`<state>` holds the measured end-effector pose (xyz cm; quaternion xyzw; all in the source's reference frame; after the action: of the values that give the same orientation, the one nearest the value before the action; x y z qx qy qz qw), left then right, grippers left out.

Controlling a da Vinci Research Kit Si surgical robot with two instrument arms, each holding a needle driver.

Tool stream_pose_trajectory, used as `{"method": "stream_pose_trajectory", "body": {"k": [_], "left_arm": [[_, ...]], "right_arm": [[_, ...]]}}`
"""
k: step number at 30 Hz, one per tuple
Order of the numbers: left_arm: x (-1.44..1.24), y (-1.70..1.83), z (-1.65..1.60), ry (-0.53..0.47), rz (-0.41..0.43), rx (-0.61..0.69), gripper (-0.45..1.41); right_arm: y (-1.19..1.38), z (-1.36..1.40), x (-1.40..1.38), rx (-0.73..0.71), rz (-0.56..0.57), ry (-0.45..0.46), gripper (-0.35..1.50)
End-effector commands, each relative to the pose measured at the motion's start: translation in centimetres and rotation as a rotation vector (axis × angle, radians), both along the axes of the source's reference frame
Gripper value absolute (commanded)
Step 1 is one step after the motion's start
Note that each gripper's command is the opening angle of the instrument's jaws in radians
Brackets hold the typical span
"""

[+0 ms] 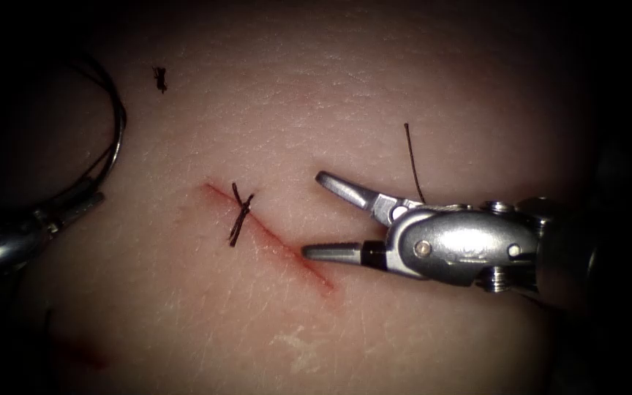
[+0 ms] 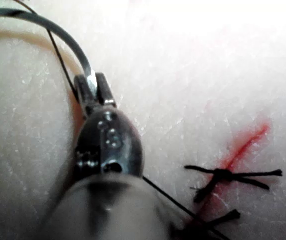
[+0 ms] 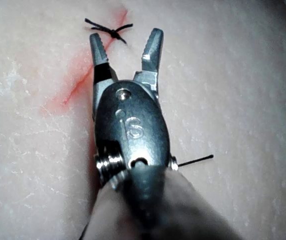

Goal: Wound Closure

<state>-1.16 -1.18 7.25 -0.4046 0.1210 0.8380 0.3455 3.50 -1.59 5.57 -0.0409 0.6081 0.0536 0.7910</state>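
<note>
The right pincer [image 1: 314,214] hangs spread wide and grasping nothing, just right of the cut [image 1: 272,238] near its lower end, with bare tissue [image 1: 404,73] all around. A knotted stitch [image 1: 240,214] crosses the cut higher up. At the far left edge, the left pincer [image 1: 89,199] is clenched on the curved needle [image 1: 115,128] near one end, clear of the tissue, thread [image 2: 58,55] trailing beside it. A cut thread end [image 1: 412,161] stands behind the right tool.
</note>
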Motion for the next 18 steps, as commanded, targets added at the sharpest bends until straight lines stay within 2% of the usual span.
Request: {"method": "stream_pose_trajectory", "body": {"k": [1, 2, 6, 11, 18], "left_arm": [[-0.10, -0.08, 0.04, 0.016, 0.001, -0.010, -0.45], [-0.26, -0.09, -0.05, 0.043, 0.008, -0.035, -0.45], [-0.60, -0.12, -0.15, 0.084, 0.003, -0.057, -0.45], [-1.00, -0.13, -0.18, 0.122, 0.023, -0.118, -0.45], [-1.40, -0.18, -0.17, 0.175, 0.071, -0.193, -0.45]], "right_arm": [[-0.08, 0.04, 0.07, 0.048, 0.027, 0.007, 1.09], [-0.09, 0.00, 0.06, 0.128, 0.069, 0.004, 1.08], [-0.07, -0.12, 0.07, 0.232, 0.132, 0.001, 1.14], [0.03, -0.35, 0.07, 0.275, 0.192, 0.006, 1.18], [0.18, -0.61, 0.06, 0.289, 0.242, 0.005, 1.14]]}}
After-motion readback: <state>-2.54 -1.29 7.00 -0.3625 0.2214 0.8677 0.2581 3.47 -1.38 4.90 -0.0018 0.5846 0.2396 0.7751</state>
